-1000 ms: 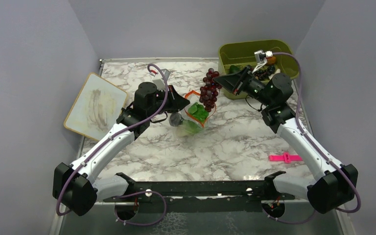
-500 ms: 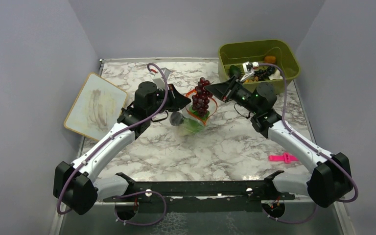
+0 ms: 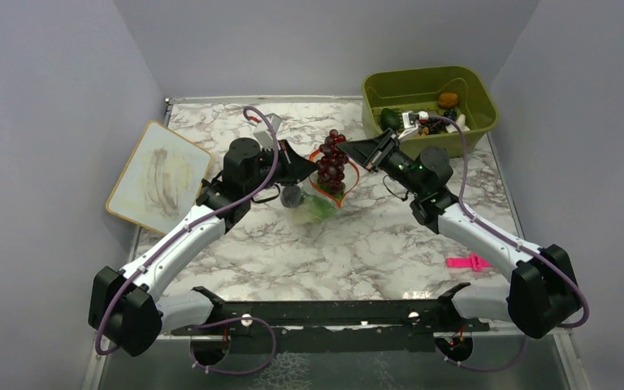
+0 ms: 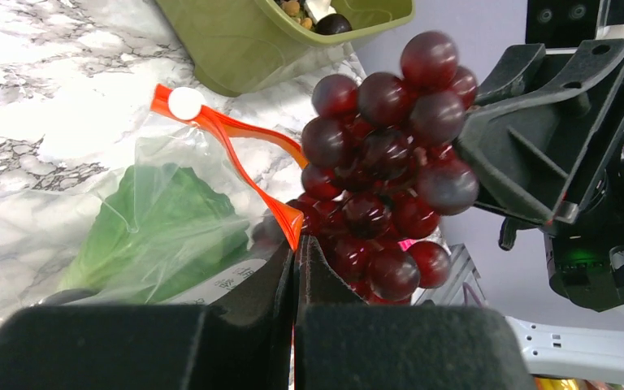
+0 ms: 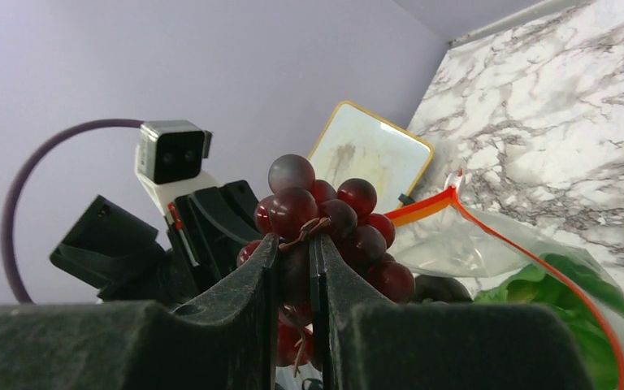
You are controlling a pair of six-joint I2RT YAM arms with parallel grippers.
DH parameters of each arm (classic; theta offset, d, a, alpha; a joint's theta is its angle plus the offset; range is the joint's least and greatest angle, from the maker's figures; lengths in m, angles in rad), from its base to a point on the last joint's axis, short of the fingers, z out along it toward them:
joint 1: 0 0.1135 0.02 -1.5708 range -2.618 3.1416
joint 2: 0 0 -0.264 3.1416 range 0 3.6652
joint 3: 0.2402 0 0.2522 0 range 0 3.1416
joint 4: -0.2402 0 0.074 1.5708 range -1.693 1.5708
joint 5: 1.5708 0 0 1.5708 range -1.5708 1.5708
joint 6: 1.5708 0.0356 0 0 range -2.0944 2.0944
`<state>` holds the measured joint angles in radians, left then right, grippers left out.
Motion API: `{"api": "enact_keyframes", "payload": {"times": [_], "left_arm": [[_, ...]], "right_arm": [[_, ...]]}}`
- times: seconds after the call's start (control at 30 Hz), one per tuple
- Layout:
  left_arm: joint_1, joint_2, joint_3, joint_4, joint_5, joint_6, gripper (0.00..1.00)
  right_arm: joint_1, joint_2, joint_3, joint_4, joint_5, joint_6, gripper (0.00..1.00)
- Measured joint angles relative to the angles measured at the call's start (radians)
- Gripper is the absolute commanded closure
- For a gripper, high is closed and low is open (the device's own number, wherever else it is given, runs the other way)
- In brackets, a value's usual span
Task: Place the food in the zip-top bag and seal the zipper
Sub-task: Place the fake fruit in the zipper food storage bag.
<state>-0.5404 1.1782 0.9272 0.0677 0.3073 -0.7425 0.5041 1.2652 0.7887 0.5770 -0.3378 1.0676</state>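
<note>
Narrowly apart, right gripper (image 5: 294, 249) around grapes (image 5: 349, 221).

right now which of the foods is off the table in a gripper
The purple grapes, pinched in the right gripper at the bag's mouth; the lettuce is already bagged.

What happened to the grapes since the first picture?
The right gripper, shut on the grapes, carried them left, away from the green bin, to over the zip-top bag's open mouth. The left gripper stayed pinched on the zipper, holding the bag open. The lettuce stayed inside, and the pink clip did not move.
</note>
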Motion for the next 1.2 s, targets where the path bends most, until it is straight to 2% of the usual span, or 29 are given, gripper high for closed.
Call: {"api": "enact_keyframes", "payload": {"times": [0.2, 0.37, 0.7, 0.87, 1.2], "left_arm": [[0.0, -0.009, -0.032, 0.012, -0.002, -0.002, 1.0], [0.0, -0.02, -0.043, 0.015, -0.006, 0.0, 1.0], [0.0, -0.021, -0.05, 0.013, -0.01, 0.019, 1.0], [0.002, -0.021, -0.051, 0.012, -0.008, 0.032, 1.0], [0.004, -0.009, -0.051, 0.015, 0.064, 0.05, 1.0]], "right_arm": [[0.001, 0.0, -0.051, 0.088, 0.024, 0.089, 0.99], [0.012, 0.026, -0.091, 0.095, 0.027, 0.089, 0.97], [0.072, 0.103, 0.002, -0.144, -0.004, -0.186, 0.97], [0.09, 0.158, 0.038, -0.193, -0.087, -0.299, 0.97], [0.094, 0.265, 0.065, -0.2, -0.207, -0.335, 0.97]]}}
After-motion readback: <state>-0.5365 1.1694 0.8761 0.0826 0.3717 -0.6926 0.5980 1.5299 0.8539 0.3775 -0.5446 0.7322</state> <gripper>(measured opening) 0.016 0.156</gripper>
